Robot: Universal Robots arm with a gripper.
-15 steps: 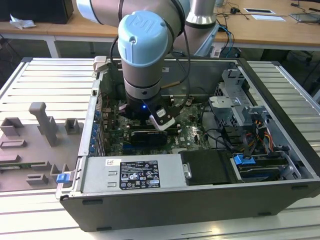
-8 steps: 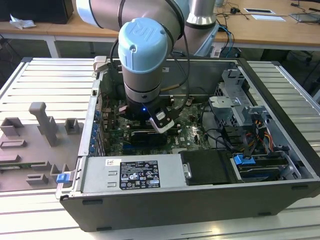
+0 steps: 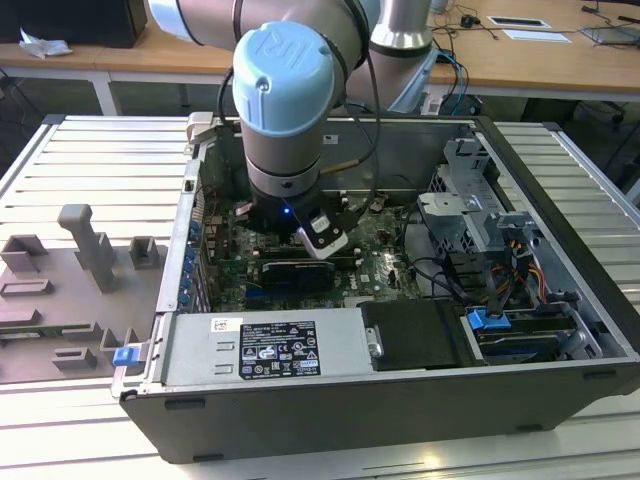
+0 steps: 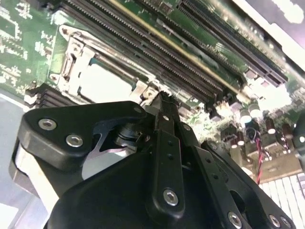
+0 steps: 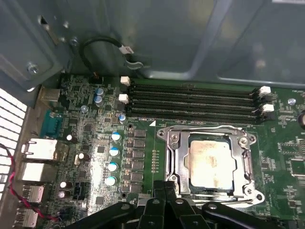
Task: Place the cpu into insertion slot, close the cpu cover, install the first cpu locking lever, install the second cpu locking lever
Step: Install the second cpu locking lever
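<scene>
Down inside the open grey computer case point(image 3: 560, 215), over the green motherboard point(image 5: 95, 143): black gripper point(image 5: 164, 191) with fingers pressed together, holding nothing, tips at the socket edge, likely for working a lever. One pale silver-grey square cpu point(image 5: 210, 164) seated under one thin silver cover frame point(image 5: 209, 132). Four black memory slots point(image 5: 190, 101) beside it.

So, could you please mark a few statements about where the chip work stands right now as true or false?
1. The cpu lies in its socket. True.
2. The cpu cover is down around the chip. True.
3. The gripper holds the chip in the air. False: the chip lies in the socket, and the gripper is at the socket's edge.
4. The memory slots run beside the socket. True.
5. The computer case has its side panel on. False: it lies open.
</scene>
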